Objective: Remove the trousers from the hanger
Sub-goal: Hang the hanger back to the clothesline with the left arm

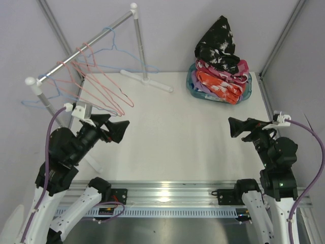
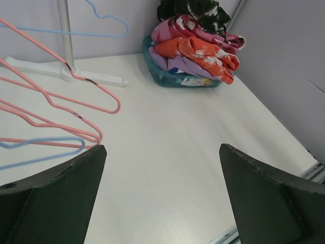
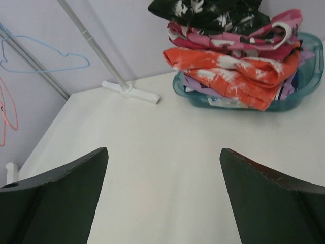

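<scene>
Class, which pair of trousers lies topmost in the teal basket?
The black cloth pair with white speckles; the pink-patterned pair, orange pair and lavender pair lie beneath it.

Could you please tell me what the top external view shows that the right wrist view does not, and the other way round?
Only top external: the left gripper, jaws open, and the metal beam holding both arm bases. Only right wrist: nothing. Both: the right gripper with jaws open, the trousers piled in the tub, black pair on top, the rack foot and a bare blue hanger.
</scene>
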You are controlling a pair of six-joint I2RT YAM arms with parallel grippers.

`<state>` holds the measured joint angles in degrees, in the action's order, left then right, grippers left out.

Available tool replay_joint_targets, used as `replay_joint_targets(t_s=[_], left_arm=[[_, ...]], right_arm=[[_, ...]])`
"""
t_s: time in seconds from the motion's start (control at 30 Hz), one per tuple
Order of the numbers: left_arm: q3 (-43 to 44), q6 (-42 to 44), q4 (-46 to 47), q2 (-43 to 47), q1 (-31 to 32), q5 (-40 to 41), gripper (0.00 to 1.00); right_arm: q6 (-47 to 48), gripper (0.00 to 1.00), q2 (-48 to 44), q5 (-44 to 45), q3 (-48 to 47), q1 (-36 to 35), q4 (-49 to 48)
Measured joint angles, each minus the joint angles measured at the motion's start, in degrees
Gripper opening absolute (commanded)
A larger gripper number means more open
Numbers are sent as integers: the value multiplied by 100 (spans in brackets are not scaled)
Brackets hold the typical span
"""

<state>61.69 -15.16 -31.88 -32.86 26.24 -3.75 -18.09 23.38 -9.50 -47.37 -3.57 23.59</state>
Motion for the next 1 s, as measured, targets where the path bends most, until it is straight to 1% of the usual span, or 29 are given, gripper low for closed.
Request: replay_joint_targets(t_s=[0.13,0.33,0.5,0.67,0.83,1.0], left_arm=[[-588,-136,-44,564,0,-125,100],[-1478,-435,-170,1322,0,-26,100],[-1991,-719,-170,1781,0,81,99],[-2339,-935,-192,1967,0,210,100],[-2479,-1060,-234,2098,0,369,100],[-2485,-1128,-229,2092,0,459,99]], right_arm=[[-310,99,-540,24,719,0,-76],[-660,99,-1187,20,1591,0,-57],[-782,99,-1414,13,1766,0,-52],[-841,99,-1515,0,1947,0,-48],[-870,99,-1648,-46,2245,0,0],[-883,100,-1657,-111,2295,0,9]])
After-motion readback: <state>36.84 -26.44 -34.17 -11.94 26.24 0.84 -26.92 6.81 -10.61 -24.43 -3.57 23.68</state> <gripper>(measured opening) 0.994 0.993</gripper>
